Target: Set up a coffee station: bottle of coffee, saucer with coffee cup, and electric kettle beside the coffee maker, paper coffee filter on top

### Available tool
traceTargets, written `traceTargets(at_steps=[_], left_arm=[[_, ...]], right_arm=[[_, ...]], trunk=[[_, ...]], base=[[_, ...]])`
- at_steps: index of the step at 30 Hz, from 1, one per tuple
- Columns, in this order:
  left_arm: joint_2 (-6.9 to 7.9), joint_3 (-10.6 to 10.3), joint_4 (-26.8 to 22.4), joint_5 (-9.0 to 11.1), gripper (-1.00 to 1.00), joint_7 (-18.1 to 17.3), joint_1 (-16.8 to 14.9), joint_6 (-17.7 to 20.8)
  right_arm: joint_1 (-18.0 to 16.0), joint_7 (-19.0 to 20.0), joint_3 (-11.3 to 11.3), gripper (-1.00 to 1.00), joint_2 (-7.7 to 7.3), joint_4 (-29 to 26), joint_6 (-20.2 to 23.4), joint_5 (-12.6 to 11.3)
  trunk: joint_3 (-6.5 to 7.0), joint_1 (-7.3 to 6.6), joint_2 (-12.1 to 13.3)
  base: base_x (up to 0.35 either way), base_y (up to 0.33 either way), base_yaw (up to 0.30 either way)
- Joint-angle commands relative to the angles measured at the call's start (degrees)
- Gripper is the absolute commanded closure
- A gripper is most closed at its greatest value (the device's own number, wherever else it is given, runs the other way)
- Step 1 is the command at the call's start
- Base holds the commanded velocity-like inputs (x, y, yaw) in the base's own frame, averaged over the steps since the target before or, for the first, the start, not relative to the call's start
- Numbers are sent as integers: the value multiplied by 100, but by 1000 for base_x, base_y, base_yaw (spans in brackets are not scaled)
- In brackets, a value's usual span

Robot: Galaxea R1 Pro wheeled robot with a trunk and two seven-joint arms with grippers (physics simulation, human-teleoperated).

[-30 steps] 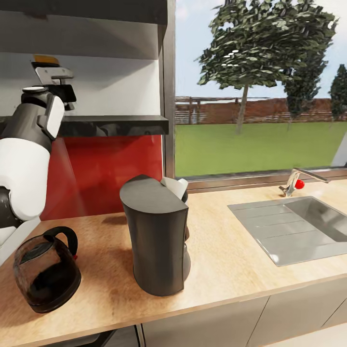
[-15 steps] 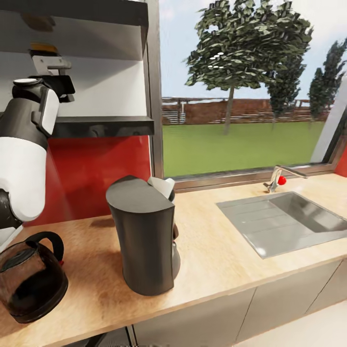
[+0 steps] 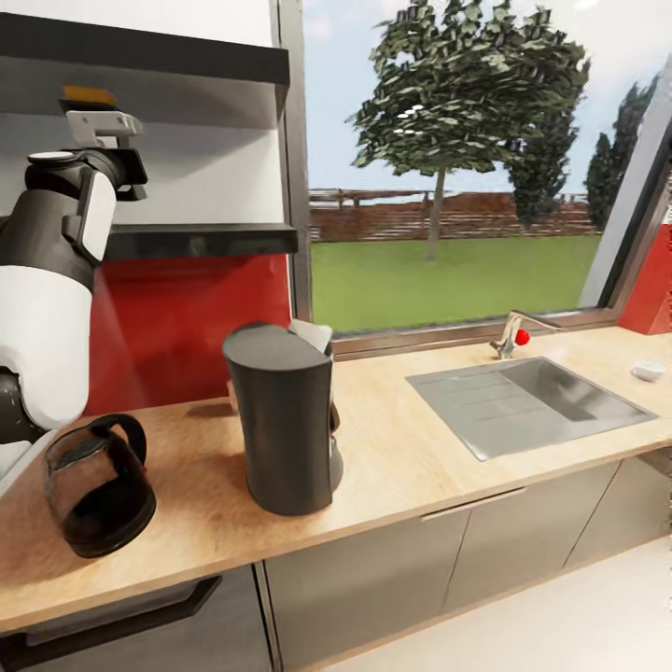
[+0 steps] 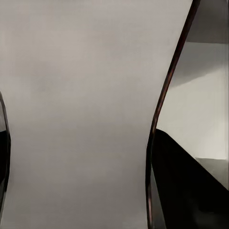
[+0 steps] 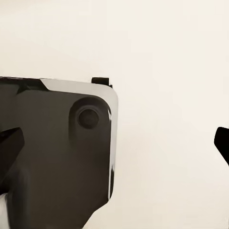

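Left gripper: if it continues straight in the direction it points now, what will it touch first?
Probably the pale wall between the shelves. The left gripper is raised above the kitchen shelf, and its wrist view faces that plain surface. The depth is unclear.

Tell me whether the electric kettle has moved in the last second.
No. The electric kettle keeps the same gap from the coffee maker; the whole view shifted, so the camera moved.

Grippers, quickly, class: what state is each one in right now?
Left gripper: open, nothing between its fingers.
Right gripper: open, holding nothing.
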Motion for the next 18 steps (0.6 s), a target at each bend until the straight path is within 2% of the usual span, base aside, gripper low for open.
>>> traceTargets(at_steps=[1,12,18], left_arm=[[-1,2,-8,-25,100,-5,-4,29],[-1,21,1,-33,100,-4,20,22],[-1,21,1,-31,100,-5,20,24]], right_arm=[[-4,20,-51,-100,-3,1,-20,49],[-6,14,-80,-100,-6,-14,-12,21],[-7,15,-79,-100,-6,-14,-12,21]], trunk=[[-12,0,-13],[-12,0,-13],[-12,0,-13]], base=[[-336,0,0],[-322,-103,0],[-104,-46,0]])
